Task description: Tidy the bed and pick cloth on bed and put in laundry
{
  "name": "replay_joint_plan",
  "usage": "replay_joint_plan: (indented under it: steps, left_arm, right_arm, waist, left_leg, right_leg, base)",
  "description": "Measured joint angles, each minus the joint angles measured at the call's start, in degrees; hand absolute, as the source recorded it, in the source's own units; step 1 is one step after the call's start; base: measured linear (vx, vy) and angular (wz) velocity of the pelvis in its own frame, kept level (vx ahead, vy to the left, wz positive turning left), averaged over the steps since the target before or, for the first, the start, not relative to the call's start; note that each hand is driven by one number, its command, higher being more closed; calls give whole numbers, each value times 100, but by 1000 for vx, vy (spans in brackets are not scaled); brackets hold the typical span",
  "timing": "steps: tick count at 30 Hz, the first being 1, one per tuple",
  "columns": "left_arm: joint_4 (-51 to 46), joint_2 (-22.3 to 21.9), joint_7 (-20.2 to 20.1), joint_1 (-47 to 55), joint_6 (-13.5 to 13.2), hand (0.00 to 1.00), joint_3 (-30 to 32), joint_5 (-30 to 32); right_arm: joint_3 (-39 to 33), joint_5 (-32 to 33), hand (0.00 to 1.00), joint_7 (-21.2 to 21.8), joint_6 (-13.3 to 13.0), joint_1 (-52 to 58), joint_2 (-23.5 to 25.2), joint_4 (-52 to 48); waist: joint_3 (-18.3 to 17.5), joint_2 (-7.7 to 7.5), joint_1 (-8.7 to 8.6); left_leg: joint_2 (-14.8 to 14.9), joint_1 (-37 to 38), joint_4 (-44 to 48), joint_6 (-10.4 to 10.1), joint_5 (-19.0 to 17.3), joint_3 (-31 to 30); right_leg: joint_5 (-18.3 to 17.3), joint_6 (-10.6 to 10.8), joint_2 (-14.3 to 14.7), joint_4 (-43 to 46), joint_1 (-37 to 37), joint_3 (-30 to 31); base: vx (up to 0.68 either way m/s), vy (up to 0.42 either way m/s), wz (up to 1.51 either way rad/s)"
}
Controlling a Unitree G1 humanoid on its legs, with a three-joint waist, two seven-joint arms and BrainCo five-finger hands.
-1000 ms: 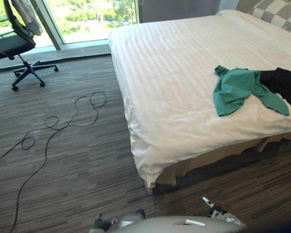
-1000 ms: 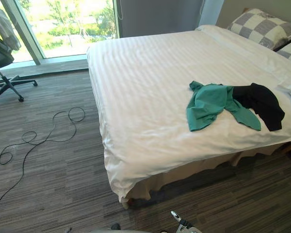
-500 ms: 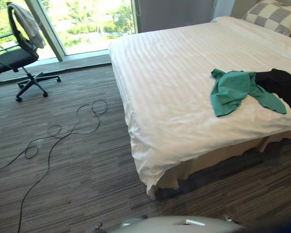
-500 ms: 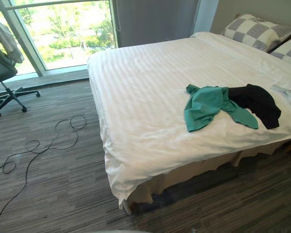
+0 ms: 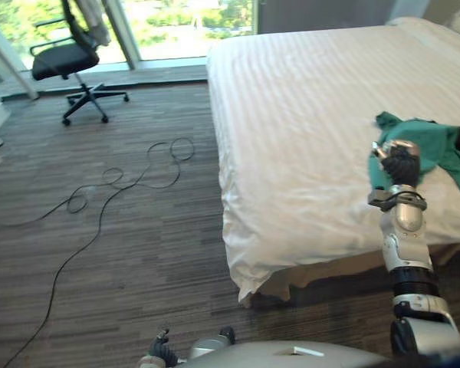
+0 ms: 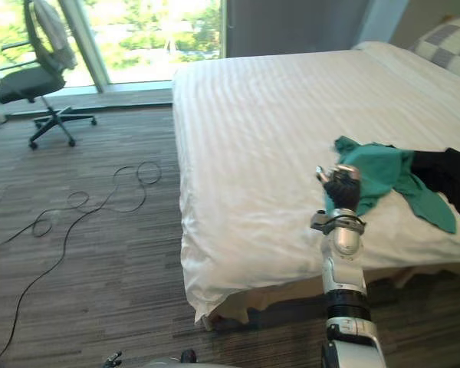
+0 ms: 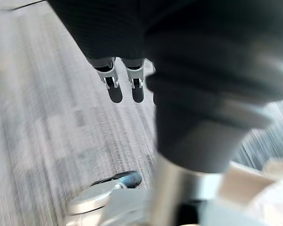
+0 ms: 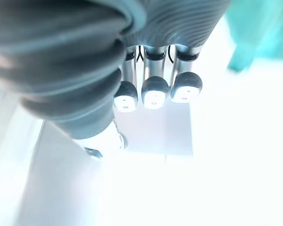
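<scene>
A green cloth (image 5: 429, 147) lies crumpled on the white bed (image 5: 307, 100) near its front right side, with a black cloth (image 6: 456, 172) beside it on the right. My right arm rises over the bed's front edge. My right hand (image 5: 401, 162) is just in front of the green cloth's near edge. In the right wrist view its fingers (image 8: 154, 96) are curled in on the palm with nothing in them, and the green cloth (image 8: 264, 28) lies a little apart. My left hand (image 5: 161, 354) hangs low over the floor, its fingers (image 7: 115, 89) straight.
A black office chair (image 5: 69, 57) with a pale garment over its back stands by the window at the far left. A checked pillow (image 6: 445, 54) lies at the head of the bed. Wood-patterned floor (image 5: 123, 253) stretches left of the bed.
The camera has turned, shifting the whole scene. My right arm has come up into view beside the green cloth, and its hand has curled shut. The cloths have not moved on the bed.
</scene>
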Motion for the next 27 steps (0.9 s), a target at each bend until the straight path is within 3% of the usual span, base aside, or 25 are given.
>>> replay_joint_plan:
  steps: [4,7,8,10,13,15,16,18,21,23,27]
  left_arm:
    - [114,-206,-3,211,-471,0,247,-105]
    - [201,-192,-5,189,-684,0,329,-108]
    - [224,-185,-8,142,-722,0,348,-109]
    - [236,-93,-43,-189,-789,0,402,-186]
    - [-147,83,-319,-378,-1005,0,413,-284]
    - [-227,35,-398,-501,-1091,0,409,-326]
    - [-251,-46,-411,-630,-1040,0,407,-341]
    - [-471,-39,-467,-704,-887,0,407,-342]
    - [-756,31,-798,-1022,-445,0,369,-420]
    - [-746,60,-1066,-1286,-95,0,320,-529]
    - [-603,176,-1372,-1607,214,0,164,-938]
  right_arm:
    - [525,388,100,1367,105,23,66,-96]
    - [1255,399,100,1665,407,-105,78,-63]
    - [1412,396,100,1673,485,-188,87,-5]
    - [1855,390,100,1446,800,-861,181,385]
    - [1858,401,100,992,881,-2113,373,1125]
    - [1725,402,100,757,881,-2684,364,1664]
    - [1704,397,100,602,907,-2904,379,1965]
    - [1707,392,100,475,985,-3042,510,2052]
    - [1712,344,100,229,1115,-3630,766,2403]
    - [1668,290,100,55,1207,-4104,740,2751]
    - [1384,286,100,-209,1305,-4295,564,2918]
  waist:
    - [69,-110,23]
    - [97,-165,70]
    - [135,-233,116]
    - [258,-350,375]
    - [835,-493,644]
    - [1194,-456,853]
    - [1443,-370,959]
    - [1567,-312,962]
    - [1693,-128,960]
    - [1773,58,981]
    - [1820,224,984]
  left_leg:
    - [-87,-26,-9,112,74,-177]
    - [-86,-107,-13,171,118,-337]
    - [-54,-160,-12,171,130,-422]
    - [54,-623,-9,169,259,-561]
    - [275,-1204,-5,152,504,-579]
    - [337,-1460,6,127,733,-673]
    - [327,-1554,27,118,864,-772]
    - [298,-1678,28,110,916,-832]
    - [285,-2058,27,97,949,-793]
    - [289,-2408,28,119,1000,-695]
    - [289,-2944,30,126,1163,-692]
  right_leg:
    - [-159,16,-53,64,27,-116]
    - [-289,22,-38,229,-9,-279]
    - [-293,13,-25,240,-33,-308]
    - [-306,-63,99,292,-402,-472]
    - [-258,-241,273,353,-871,-696]
    - [-152,-323,317,477,-1103,-828]
    - [-165,-341,273,601,-1174,-829]
    - [-191,-333,233,708,-1303,-814]
    - [-249,-351,123,1063,-1848,-731]
    - [-294,-342,72,1329,-2355,-619]
    - [-401,-403,-49,1813,-3109,-531]
  base:
    - [-75,-15,13]
    - [-122,-32,25]
    - [-152,-60,39]
    - [-125,-64,52]
    - [-138,-62,48]
    - [-78,-56,56]
    - [-5,-5,42]
    - [-10,11,30]
    - [-61,26,-6]
    - [-81,11,-14]
    - [-30,-19,0]
